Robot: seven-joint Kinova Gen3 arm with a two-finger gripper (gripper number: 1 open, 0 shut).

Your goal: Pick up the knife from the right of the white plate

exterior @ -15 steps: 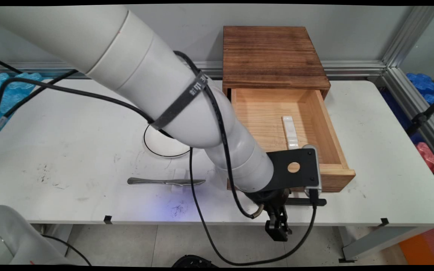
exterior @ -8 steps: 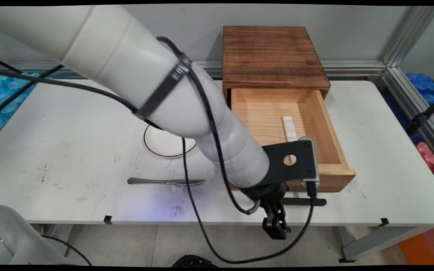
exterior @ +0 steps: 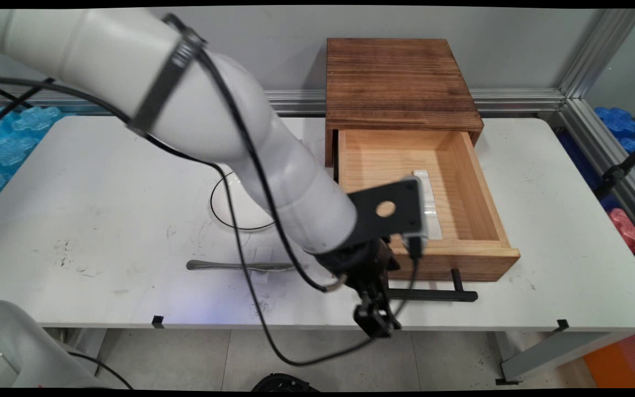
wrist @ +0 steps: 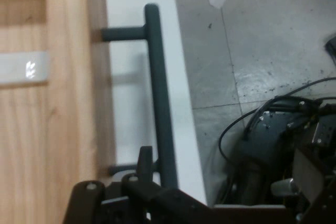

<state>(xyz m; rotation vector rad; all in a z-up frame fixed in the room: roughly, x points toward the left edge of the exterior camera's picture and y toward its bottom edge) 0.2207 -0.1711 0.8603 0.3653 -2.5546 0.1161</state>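
the hand [exterior: 375, 322] hangs off the table's [exterior: 102, 182] near edge by the open drawer's black handle [exterior: 433, 296], grip unreadable, holding nothing; swinging right could snag it and jerk the drawer [exterior: 461, 264].

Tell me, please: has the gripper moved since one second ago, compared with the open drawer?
Yes. The gripper has shifted toward the picture's left along the drawer front, from left of the middle of the black handle to near its left end.
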